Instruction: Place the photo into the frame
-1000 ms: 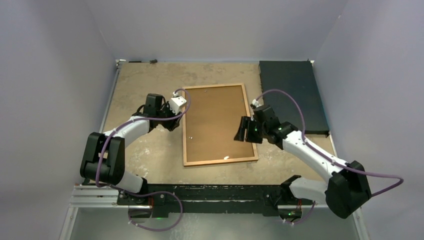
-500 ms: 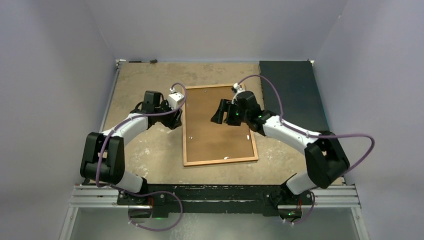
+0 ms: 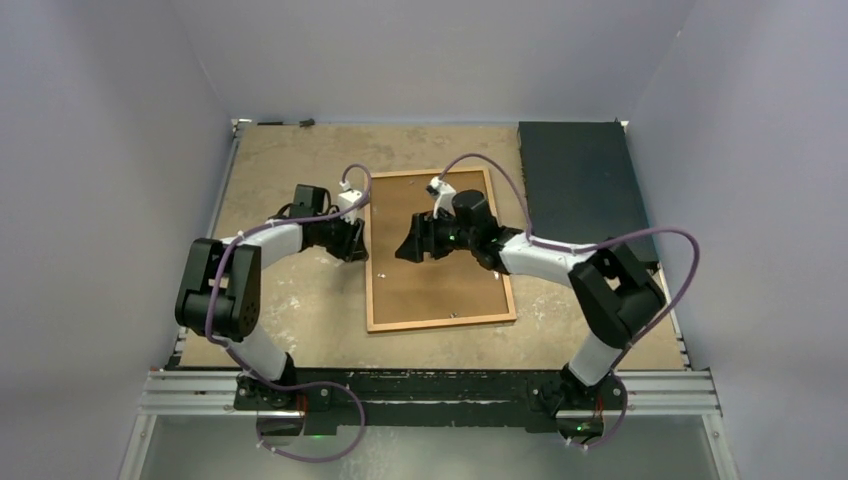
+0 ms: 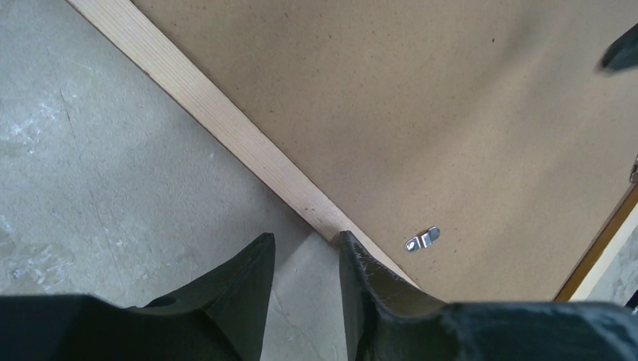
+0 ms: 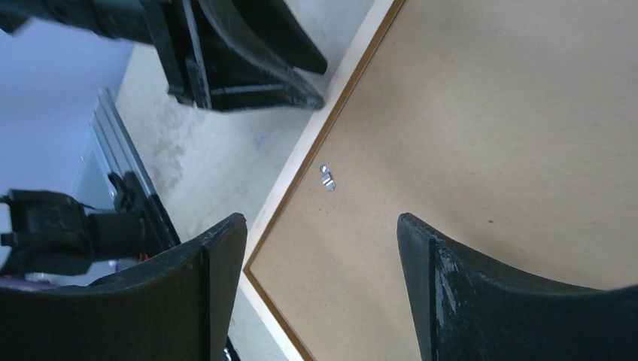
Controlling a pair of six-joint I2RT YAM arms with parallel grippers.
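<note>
Counter [image 3: 290,160]: carries the frame [image 3: 440,295], lying flat at centre with its brown board back uppermost. A dark slab [image 3: 580,180] lies at the far right, apart from it. The photo shows in no view, so its place cannot be told.

Left jaws: narrowly apart, empty, tips down at the frame's left wooden edge. Right jaws: wide apart, empty, hovering over the board.

Metal clip [image 4: 422,240]: small, on the board near that left edge.

Judged step: releasing the back. The next move calls for a fine fingertip approach to turn the clip aside.
</note>
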